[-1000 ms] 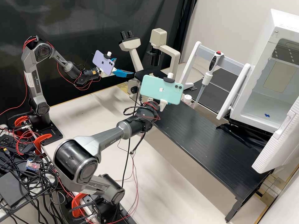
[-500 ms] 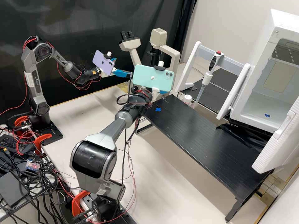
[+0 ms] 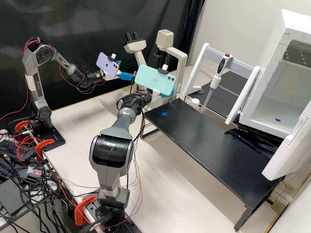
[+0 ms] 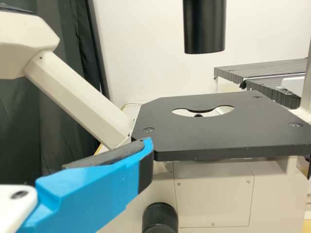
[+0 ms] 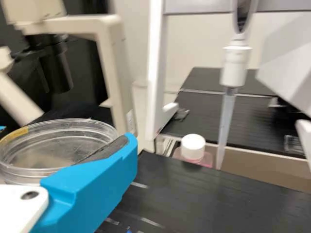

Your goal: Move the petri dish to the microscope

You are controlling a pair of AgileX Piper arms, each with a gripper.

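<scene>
The petri dish (image 5: 46, 154) sits between the right gripper's (image 5: 67, 134) blue fingers, seemingly clamped, just past the near end of the black tabletop (image 3: 210, 145). The microscope (image 3: 182, 66) lies beyond it; the left gripper (image 3: 127, 69), parted and holding nothing, is beside the stage (image 4: 218, 136).

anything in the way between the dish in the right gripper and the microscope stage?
Nothing visible stands between the petri dish and the stage, whose top is bare. Near the goal, though, the black tube hangs over the stage and the left gripper sits by its edge.
</scene>
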